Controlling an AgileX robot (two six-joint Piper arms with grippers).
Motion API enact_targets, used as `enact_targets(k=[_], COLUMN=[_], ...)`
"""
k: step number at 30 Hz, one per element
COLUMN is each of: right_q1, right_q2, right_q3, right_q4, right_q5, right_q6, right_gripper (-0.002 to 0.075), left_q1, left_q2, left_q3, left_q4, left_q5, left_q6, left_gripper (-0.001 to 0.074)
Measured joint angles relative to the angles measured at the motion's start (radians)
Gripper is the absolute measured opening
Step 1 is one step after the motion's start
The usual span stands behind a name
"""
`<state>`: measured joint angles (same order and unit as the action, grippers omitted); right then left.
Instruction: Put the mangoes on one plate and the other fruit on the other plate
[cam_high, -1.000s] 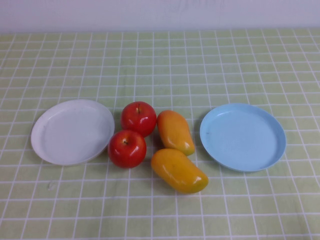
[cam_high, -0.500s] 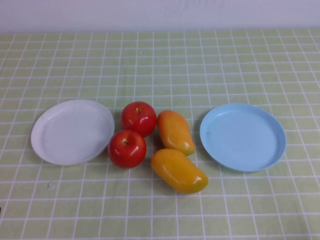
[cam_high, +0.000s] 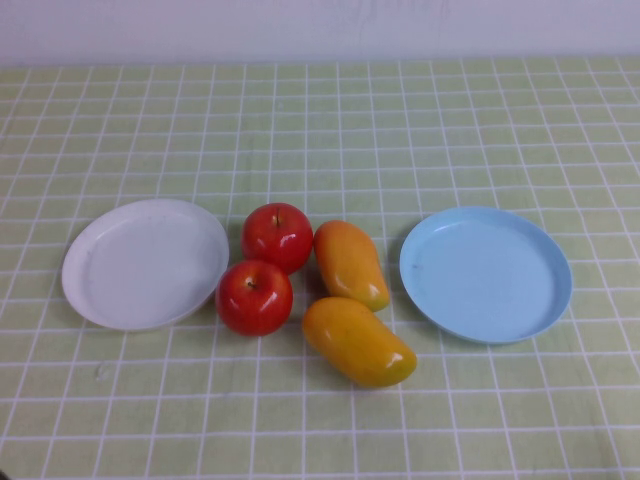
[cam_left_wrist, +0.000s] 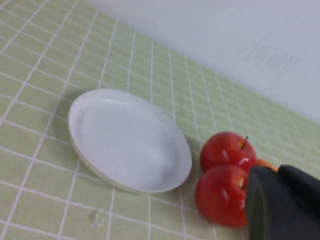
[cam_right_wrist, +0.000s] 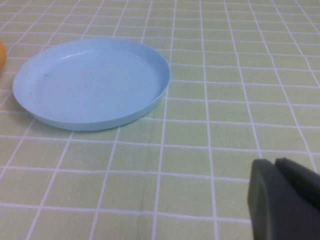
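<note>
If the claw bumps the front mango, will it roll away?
Probably not far. The front mango is long and lies on its side on the cloth, so it may wobble or spin rather than roll. Its skin looks glossy, so it could slip in a claw. The left claw and right claw both hang apart from it.

Neither of my arms reaches into the high view, so from there I cannot place my own grippers. My left gripper (cam_left_wrist: 282, 202) shows only as a dark mass cut off at the corner of the left wrist view; it covers part of the nearer apple (cam_left_wrist: 220, 196) and nearly all of a mango (cam_left_wrist: 265, 163), of which just an orange sliver peeks out. My right gripper (cam_right_wrist: 284, 200) is likewise cropped by the frame in the right wrist view. There, the other mango (cam_right_wrist: 1, 59) is only a thin orange edge at the border.
</note>
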<state>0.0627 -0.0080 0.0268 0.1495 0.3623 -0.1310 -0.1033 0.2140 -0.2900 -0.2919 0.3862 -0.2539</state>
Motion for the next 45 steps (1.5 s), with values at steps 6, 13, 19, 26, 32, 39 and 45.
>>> enact_targets(k=[6, 13, 19, 26, 32, 39, 45], right_q1=[0.0, 0.0, 0.0, 0.0, 0.0, 0.0, 0.0], right_q2=[0.0, 0.0, 0.0, 0.0, 0.0, 0.0, 0.0], right_q3=[0.0, 0.0, 0.0, 0.0, 0.0, 0.0, 0.0], right_q4=[0.0, 0.0, 0.0, 0.0, 0.0, 0.0, 0.0], right_q5=[0.0, 0.0, 0.0, 0.0, 0.0, 0.0, 0.0], right_q6=[0.0, 0.0, 0.0, 0.0, 0.0, 0.0, 0.0], right_gripper=[-0.0016, -0.0016, -0.0016, -0.0016, -0.0016, -0.0016, -0.0016], left_q1=[0.0, 0.0, 0.0, -0.064, -0.256, -0.378, -0.385], left_q2=[0.234, 0.495, 0.692, 0.839, 0.936, 1.031, 1.097], left_q3=[-0.177, -0.304, -0.344, -0.344, -0.344, -0.349, -0.417], left_q4=[-0.001, -0.091, -0.356, -0.762, -0.967, -0.989, -0.978], left_q5=[0.135, 0.149, 0.091, 0.002, -0.107, -0.125, -0.083], left_q6=[0.193, 0.456, 0.759, 1.186, 1.436, 1.473, 1.493], left_gripper=[0.0001, 0.0001, 0.0001, 0.0001, 0.0001, 0.0001, 0.0241])
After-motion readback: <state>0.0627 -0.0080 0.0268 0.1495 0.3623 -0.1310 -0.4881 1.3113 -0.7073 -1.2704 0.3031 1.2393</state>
